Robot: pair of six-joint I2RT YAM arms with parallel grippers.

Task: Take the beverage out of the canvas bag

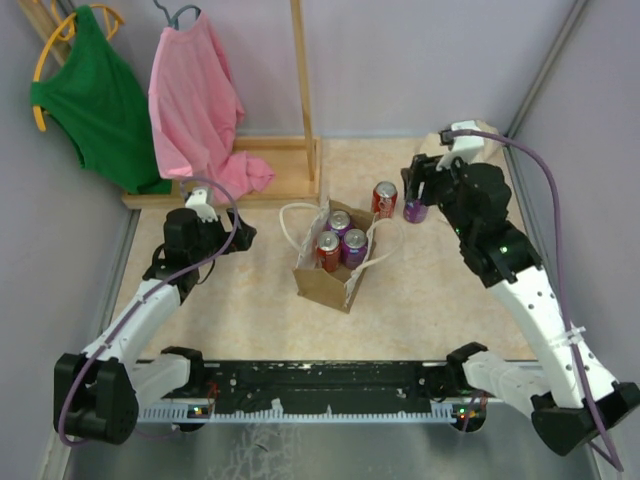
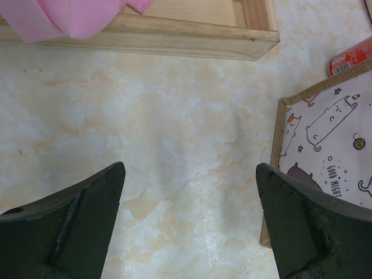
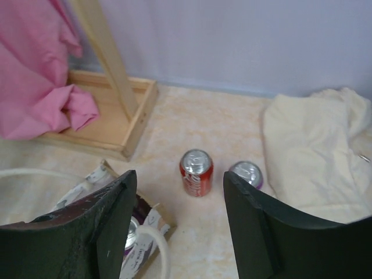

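The tan canvas bag [image 1: 322, 283] stands mid-table with white loop handles. It holds a red can [image 1: 328, 250] and two purple cans [image 1: 354, 247]. A red cola can [image 1: 385, 198] and a purple can [image 1: 414, 211] stand on the table behind the bag, to its right. My right gripper [image 1: 420, 182] hangs open and empty above these two cans. The right wrist view shows the red can [image 3: 196, 172], the purple can [image 3: 246, 174] and the bag's corner [image 3: 152, 218] below my open right gripper [image 3: 179, 179]. My left gripper [image 1: 243, 236] is open and empty left of the bag. In the left wrist view, the bag's printed outer side lies right of the gripper [image 2: 190, 168].
A wooden clothes rack base [image 1: 270, 165] stands at the back left with a pink shirt [image 1: 195, 95] and a green shirt [image 1: 95, 90] hanging. A cream cloth [image 3: 314, 151] lies at the back right, next to the purple can. Walls close in on both sides.
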